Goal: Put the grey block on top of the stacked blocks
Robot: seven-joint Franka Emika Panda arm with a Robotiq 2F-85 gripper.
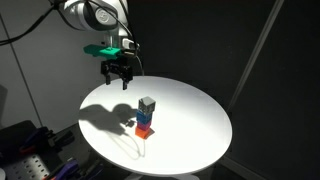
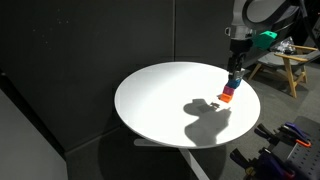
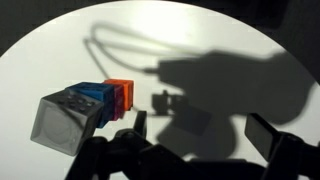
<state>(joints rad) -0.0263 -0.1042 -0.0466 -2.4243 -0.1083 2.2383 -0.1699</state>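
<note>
fingers [image 3: 268, 138] spread wide, holding nothing; grey block [image 3: 65, 118] tops stacked blocks [image 3: 112, 97].

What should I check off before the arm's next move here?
1. grey block resting on top of the stacked blocks: ok.
2. Column standing upright in both exterior views: ok.
3. tool raised and apart from the column: ok.
4. tool open with nothing between its fingers, wrist view: ok.
5. Cube edges exactly flush with one another: cannot tell.
</note>
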